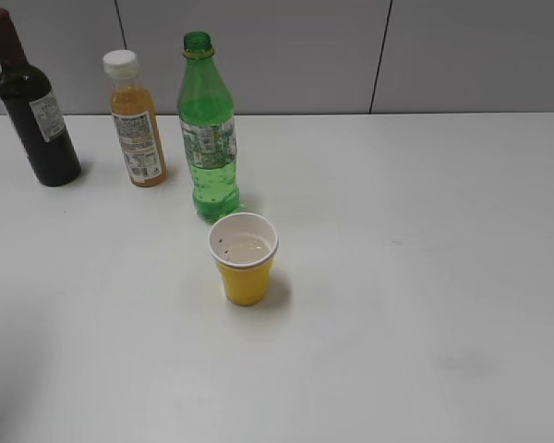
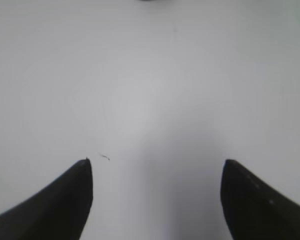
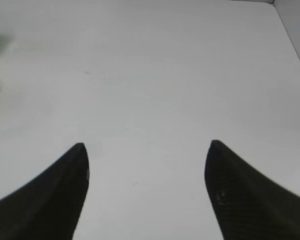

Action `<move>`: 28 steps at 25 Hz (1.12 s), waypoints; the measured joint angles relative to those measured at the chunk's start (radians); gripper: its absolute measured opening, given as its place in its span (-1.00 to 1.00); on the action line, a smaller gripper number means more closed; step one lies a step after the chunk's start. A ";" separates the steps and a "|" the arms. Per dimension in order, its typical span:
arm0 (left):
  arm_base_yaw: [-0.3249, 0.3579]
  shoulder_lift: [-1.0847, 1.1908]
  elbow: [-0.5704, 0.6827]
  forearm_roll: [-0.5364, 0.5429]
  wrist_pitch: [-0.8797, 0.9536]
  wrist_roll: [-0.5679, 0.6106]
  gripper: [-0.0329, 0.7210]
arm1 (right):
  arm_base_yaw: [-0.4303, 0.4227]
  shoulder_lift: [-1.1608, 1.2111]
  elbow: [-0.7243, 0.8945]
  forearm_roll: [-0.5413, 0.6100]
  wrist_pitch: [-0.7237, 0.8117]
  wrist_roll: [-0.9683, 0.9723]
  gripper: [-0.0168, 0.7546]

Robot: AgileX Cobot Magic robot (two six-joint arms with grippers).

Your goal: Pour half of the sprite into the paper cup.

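**Sprite and cup stand untouched, both hands spread over bare bench**

On the white bench (image 1: 425, 277) the sprite (image 1: 208, 138) stands upright, capped, its green cap on at the top. The paper cup (image 1: 245, 258) sits just beside it at about 5 o'clock from the bottle's base, upright, close but not touching, with a little clear liquid in its white inside. At 9 o'clock from the sprite stands an orange juice bottle (image 1: 137, 125) with a white cap, and farther out the same way a dark wine bottle (image 1: 35, 106).

Neither arm shows in the exterior view. The left hand (image 2: 156, 162) is spread wide, nothing between its fingers, only bench below. The right hand (image 3: 146, 145) is likewise spread and holds nothing; a sliver of green shows at its view's 10 o'clock edge.
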 joint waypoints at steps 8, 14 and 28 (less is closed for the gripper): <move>0.000 -0.316 0.262 -0.019 0.036 0.004 0.66 | 0.000 0.000 0.000 0.000 0.000 0.000 0.45; 0.000 -0.526 0.381 -0.019 0.075 0.000 0.66 | 0.000 0.000 0.000 0.000 0.000 0.000 0.45; 0.000 -0.880 0.434 -0.026 0.076 -0.004 0.65 | 0.000 0.000 0.000 0.000 0.000 0.000 0.45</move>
